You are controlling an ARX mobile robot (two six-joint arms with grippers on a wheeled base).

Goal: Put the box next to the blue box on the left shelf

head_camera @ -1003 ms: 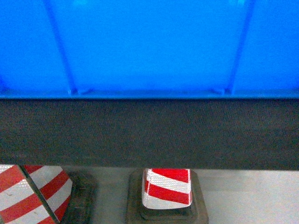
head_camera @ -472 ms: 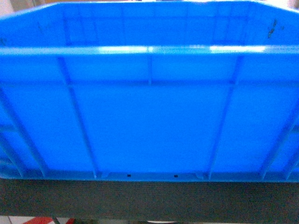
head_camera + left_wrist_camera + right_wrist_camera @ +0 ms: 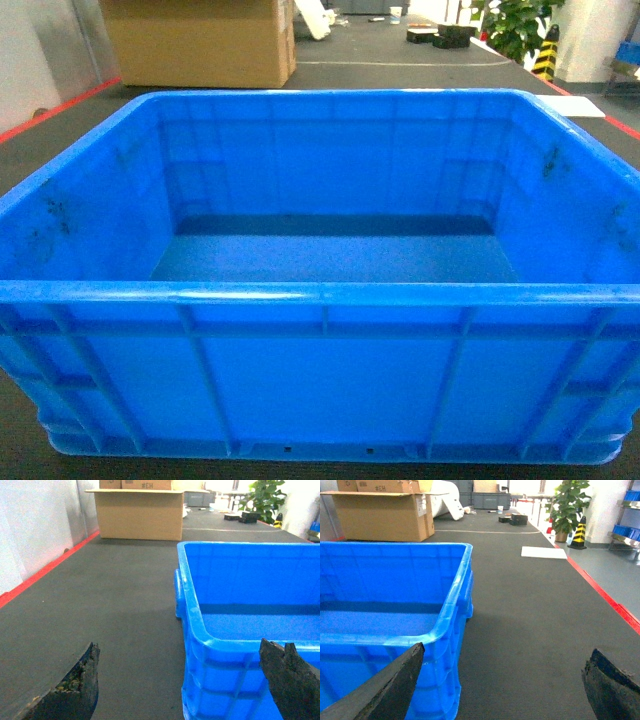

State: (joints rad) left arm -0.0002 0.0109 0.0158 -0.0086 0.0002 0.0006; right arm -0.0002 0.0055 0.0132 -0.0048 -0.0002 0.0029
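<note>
Two claws, left claw [image 3: 177,682] and right claw [image 3: 502,682], gape released, seemingly flanking the box [image 3: 320,300] on dark matting [image 3: 100,610].

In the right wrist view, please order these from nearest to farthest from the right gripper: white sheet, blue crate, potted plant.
1. blue crate, on the left, just ahead of the right gripper.
2. white sheet, flat on the matting, right of centre.
3. potted plant, at the back.

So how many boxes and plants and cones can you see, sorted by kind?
Blue crate: 1
Cardboard boxes: 3
Potted plant: 1
Striped cone: 1
Total: 6
</note>
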